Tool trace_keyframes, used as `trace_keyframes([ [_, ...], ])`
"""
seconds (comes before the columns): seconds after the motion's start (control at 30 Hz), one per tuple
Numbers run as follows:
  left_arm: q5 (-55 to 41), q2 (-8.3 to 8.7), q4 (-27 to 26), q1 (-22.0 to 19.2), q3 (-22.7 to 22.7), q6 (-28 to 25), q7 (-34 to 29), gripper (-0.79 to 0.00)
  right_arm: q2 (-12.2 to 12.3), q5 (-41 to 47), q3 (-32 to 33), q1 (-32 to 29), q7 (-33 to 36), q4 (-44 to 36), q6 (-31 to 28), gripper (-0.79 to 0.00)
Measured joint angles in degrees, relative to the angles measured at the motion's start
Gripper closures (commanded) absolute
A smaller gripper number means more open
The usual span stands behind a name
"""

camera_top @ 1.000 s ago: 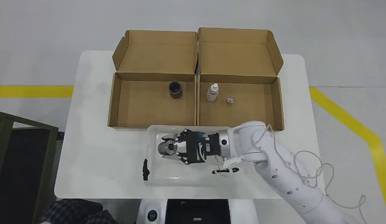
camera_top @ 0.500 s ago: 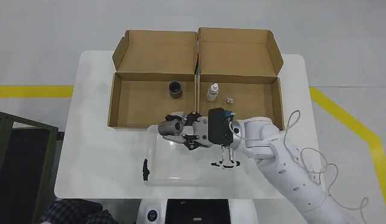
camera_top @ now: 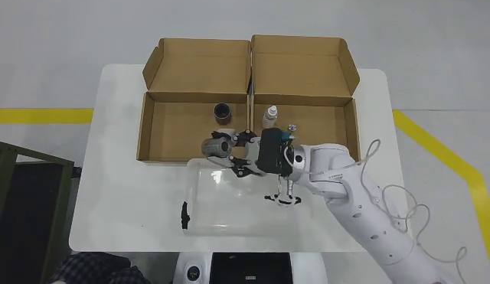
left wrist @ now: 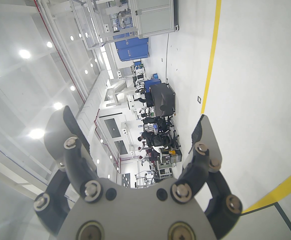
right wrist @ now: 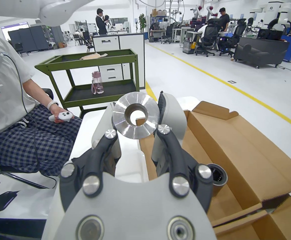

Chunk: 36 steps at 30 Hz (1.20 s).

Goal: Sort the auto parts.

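1. The right gripper (camera_top: 223, 148) clamps a silver metal ring (right wrist: 135, 119) by its sides, its bore lying level.
2. The ring hangs over the near wall of the left box (camera_top: 145, 131), which holds 1 dark bearing (camera_top: 222, 113); round sleeves probably belong there.
3. The right box (camera_top: 352, 131) holds a white part (camera_top: 269, 116) and a small metal piece (camera_top: 291, 127), seemingly another kind.
4. The clear tray (camera_top: 199, 207) is empty.
5. The left gripper (left wrist: 135, 121) is spread wide, empty, pointing away from the table.
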Motion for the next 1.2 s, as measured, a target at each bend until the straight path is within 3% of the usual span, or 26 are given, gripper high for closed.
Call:
trace_keyframes([
  [0.5, 0.00, 0.00, 0.00, 0.00, 0.00, 0.00, 0.00, -0.785, -1.71, -2.14, -3.37, 9.63, 14.71, 5.78, 6.04, 0.000],
  [1.2, 0.00, 0.00, 0.00, 0.00, 0.00, 0.00, 0.00, -0.785, -7.05, 2.06, -15.21, 24.20, 31.04, 22.79, 5.67, 0.000],
])
